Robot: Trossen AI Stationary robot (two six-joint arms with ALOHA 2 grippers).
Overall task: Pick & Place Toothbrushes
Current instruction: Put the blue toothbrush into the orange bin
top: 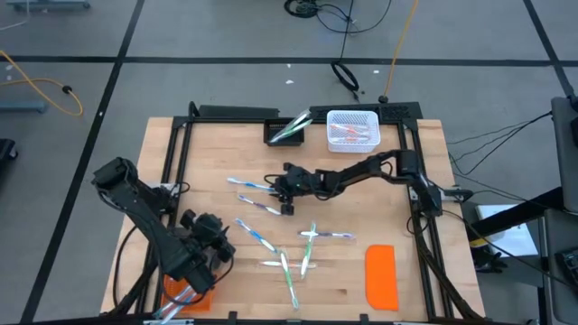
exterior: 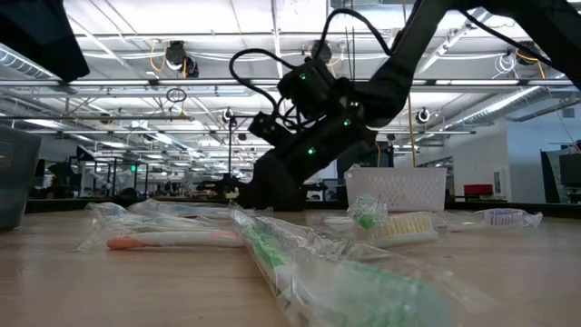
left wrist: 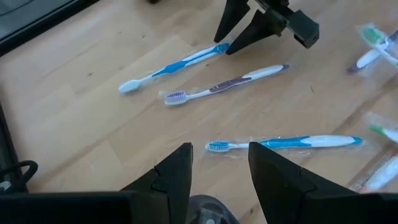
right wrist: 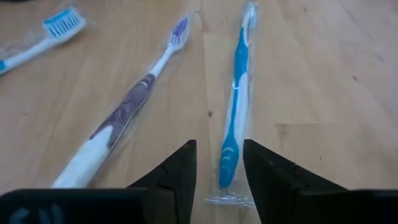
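Observation:
Several wrapped toothbrushes lie flat and scattered on the wooden table (top: 208, 144). My right gripper (right wrist: 219, 168) is low at the table's middle (top: 275, 188), open. Its fingers stand on either side of the handle end of a blue toothbrush (right wrist: 235, 106), which lies pointing away from them. A purple toothbrush (right wrist: 127, 109) lies beside it. My left gripper (left wrist: 217, 168) waits open above the near left part of the table (top: 221, 244). Ahead of it lies another blue toothbrush (left wrist: 286, 143). The left wrist view also shows the right gripper (left wrist: 239, 40) at the blue toothbrush's handle end (left wrist: 217, 48).
A white basket (top: 352, 128) and a black tray (top: 287, 131), both holding toothbrushes, stand at the far edge. A flat orange lid (top: 380, 275) lies near right, and an orange object (top: 185, 293) near left under the left arm. More toothbrushes (top: 298, 257) lie near the middle.

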